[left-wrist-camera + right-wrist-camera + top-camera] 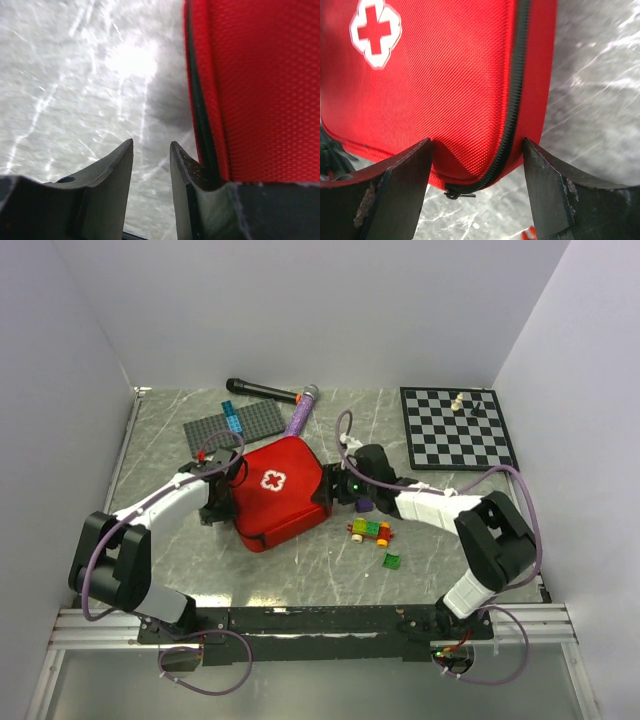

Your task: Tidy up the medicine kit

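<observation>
- Closest to the arm bases, the table (pixel 300 575) has a bare strip; only a green brick (pixel 393 560) lies at the right, near a small brick car (pixel 371 531).
- In the middle lies the medicine kit (pixel 275 490), closed and turned like a diamond.
- At its left edge the left gripper (pixel 151 145) stands narrow and holds nothing; the kit's seam is just beside one finger.
- At its right corner the right gripper (pixel 476 142), jaws wide, is opening around the kit's zipper (pixel 512 125).
- Farther, a grey baseplate (pixel 250 420) is near the kit's far corner, and a chessboard (pixel 440 440) sits far right, well apart.
</observation>
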Available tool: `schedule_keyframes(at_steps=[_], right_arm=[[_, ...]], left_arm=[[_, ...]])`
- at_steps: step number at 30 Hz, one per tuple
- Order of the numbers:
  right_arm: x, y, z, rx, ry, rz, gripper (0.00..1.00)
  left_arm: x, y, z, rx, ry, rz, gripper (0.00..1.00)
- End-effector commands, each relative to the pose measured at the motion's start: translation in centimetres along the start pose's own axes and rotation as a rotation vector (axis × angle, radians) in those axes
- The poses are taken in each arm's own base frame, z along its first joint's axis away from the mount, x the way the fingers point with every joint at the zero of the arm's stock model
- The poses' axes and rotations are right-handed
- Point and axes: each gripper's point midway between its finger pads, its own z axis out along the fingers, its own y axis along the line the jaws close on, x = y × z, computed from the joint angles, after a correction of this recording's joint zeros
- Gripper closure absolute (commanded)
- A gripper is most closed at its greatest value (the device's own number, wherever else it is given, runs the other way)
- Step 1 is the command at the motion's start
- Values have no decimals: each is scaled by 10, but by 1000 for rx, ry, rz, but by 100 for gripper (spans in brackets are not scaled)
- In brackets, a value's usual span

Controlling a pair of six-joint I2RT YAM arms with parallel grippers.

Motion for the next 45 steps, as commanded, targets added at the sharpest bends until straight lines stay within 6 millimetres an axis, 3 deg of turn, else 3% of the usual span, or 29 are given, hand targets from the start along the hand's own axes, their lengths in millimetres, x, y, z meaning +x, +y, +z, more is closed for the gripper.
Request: schedule_keyframes(at_steps=[1, 4, 8, 11, 14, 18, 24, 29, 34, 37, 40, 45], right_arm=[[65, 90, -12, -242, 203, -45, 23], [61, 87, -20, -186, 187, -39, 21], [35, 70, -44, -65, 110, -73, 16], [9, 59, -56, -19, 43, -60, 14], [-15, 52, -51, -29, 10, -24, 14], [-31, 39, -25, -42, 22, 63, 14], [-27, 35, -2, -97, 73, 135, 13], [-14, 42, -4, -142, 91, 149, 15], [2, 45, -9, -133, 110, 137, 15], [2, 34, -19, -65, 86, 127, 15], [-2, 20, -40, 56, 41, 75, 14], [8, 26, -68, 157, 32, -78, 14]], left_arm=[[-58, -48, -12, 221, -128, -81, 58], [-67, -22, -7, 182, -115, -169, 58], [-74, 21, -14, 129, -148, -305, 54], [-78, 42, -25, 139, -189, -421, 47], [-82, 40, -34, 203, -230, -493, 43], [-88, 18, -37, 351, -238, -526, 42], [-94, -18, -31, 540, -193, -468, 34], [-101, -40, -27, 642, -154, -415, 35], [-118, -46, -26, 653, -170, -397, 37], [-121, -37, -23, 584, -159, -410, 38], [-120, -12, -26, 466, -203, -450, 36], [-119, 31, -56, 336, -334, -550, 35]])
